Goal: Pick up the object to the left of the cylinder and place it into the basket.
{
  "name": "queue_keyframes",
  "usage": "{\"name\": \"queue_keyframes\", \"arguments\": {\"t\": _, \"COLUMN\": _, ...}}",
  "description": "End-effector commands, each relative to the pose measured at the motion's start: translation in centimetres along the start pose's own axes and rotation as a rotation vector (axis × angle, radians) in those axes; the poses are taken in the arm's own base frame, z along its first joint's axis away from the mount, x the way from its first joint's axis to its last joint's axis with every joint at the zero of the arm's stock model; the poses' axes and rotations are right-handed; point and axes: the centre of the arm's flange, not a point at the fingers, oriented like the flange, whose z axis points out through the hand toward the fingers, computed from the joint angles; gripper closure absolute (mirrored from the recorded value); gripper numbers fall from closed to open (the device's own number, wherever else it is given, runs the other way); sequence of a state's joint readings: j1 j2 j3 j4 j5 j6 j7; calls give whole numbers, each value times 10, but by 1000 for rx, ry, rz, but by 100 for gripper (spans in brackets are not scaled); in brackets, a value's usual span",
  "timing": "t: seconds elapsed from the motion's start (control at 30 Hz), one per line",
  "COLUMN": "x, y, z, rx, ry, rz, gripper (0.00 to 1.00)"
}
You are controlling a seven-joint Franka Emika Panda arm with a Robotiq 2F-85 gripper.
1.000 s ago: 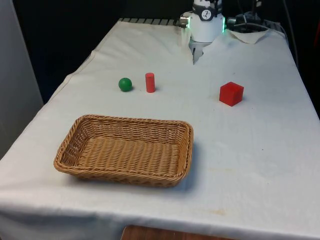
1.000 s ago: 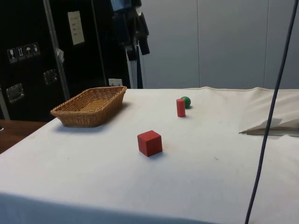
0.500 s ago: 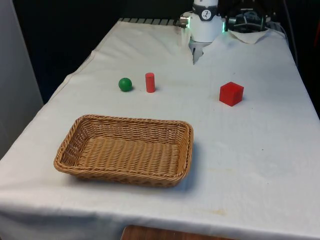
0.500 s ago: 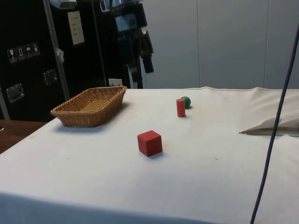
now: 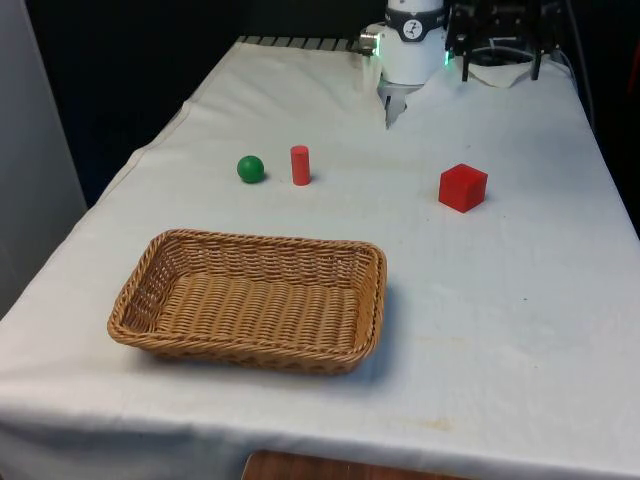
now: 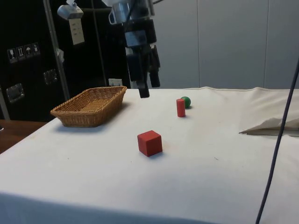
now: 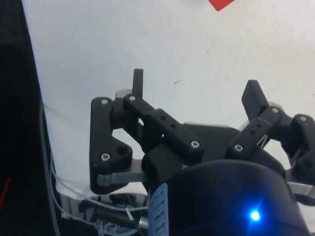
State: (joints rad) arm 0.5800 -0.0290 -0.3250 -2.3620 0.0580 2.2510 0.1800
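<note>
The green ball (image 5: 250, 168) sits on the white-clothed bench (image 5: 480, 300) in the upper left part of the front view, just beside the red cylinder (image 5: 300, 165) on that view's left and apart from it. Being round, the ball has no long axis and points no particular way; the cylinder stands upright. In the side view the ball (image 6: 186, 101) shows just behind the cylinder (image 6: 181, 108), partly hidden by it.

The wicker basket (image 5: 140, 300) lies in the lower left of the front view, nearer the camera than the ball, its long side running across the frame. The red cube (image 5: 462, 187) rests well apart at the right.

The tool (image 6: 146, 91) hangs above the bench in the upper middle of the side view, pointing down, touching nothing. In the wrist view its fingers (image 7: 138, 82) stand spread, with bare cloth between them.
</note>
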Motion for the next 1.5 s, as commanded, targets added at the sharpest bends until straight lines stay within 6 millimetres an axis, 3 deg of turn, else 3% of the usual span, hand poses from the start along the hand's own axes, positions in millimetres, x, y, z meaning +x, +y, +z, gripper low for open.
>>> {"name": "queue_keyframes", "arguments": {"t": 0.0, "x": -3, "y": -2, "z": 2, "rx": -6, "ry": 18, "rz": 2, "gripper": 0}}
{"name": "queue_keyframes", "arguments": {"t": 0.5, "x": -3, "y": -6, "z": 13, "rx": 21, "ry": 60, "rz": 16, "gripper": 0}}
{"name": "queue_keyframes", "arguments": {"t": 0.8, "x": 20, "y": -6, "z": 27, "rx": 14, "ry": 78, "rz": 40, "gripper": 0}}
{"name": "queue_keyframes", "arguments": {"t": 1.47, "x": 35, "y": 0, "z": 78, "rx": -11, "ry": 104, "rz": 139, "gripper": 0}}
